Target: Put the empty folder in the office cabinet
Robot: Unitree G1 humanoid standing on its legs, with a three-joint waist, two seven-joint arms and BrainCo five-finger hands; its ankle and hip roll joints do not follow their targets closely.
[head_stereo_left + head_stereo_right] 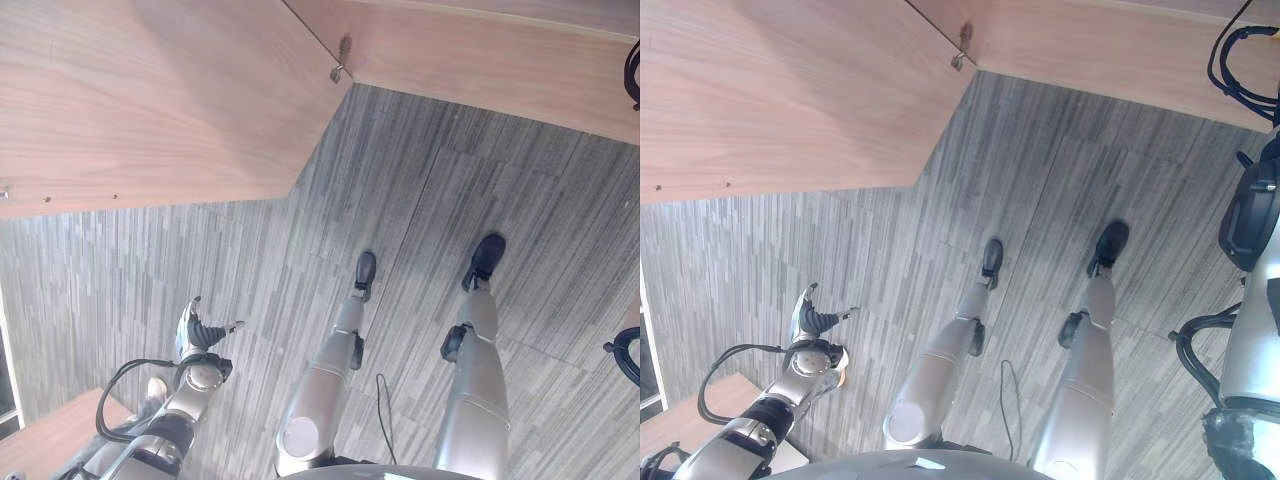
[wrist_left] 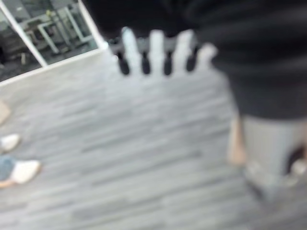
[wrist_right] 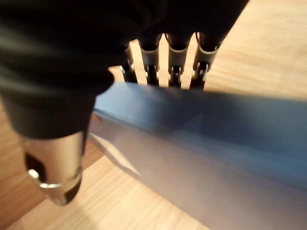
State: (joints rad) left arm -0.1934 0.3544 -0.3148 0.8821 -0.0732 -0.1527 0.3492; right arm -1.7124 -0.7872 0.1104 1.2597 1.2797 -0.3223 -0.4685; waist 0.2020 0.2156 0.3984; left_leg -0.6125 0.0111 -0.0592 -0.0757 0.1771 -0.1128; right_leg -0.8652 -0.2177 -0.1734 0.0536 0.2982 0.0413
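**Blue folder in front of the open right hand; left hand idle over the floor**

A grey striped carpet floor (image 1: pixel 470 170) is seen in the head views, bordered by large wooden cabinet panels (image 1: pixel 150 90), one of them carrying a small metal fitting (image 1: pixel 342 60) at its edge. A lower wooden surface (image 1: pixel 50 430) is seen beside the left arm.

The blue folder (image 3: pixel 201 148) is seen in the right wrist view, in front of the right hand (image 3: pixel 48 72). The fingers (image 3: pixel 175 62) are curled down behind its upper edge, and the thumb (image 3: pixel 55 167) is clear of its left end, so the folder is not pinched between them. Light wood is visible past the fingers and below the folder; whether the folder touches that wood cannot be told.

The left hand (image 1: pixel 197 332) is seen low over the floor, well apart from the cabinet panels. Its fingers (image 2: pixel 156 48) are held straight and loosely spread, with nothing between them. In the left wrist view, a person's light shoes (image 2: pixel 17 163) are seen on the floor well beyond the fingers, and a glazed partition (image 2: pixel 43 28) is seen further off.
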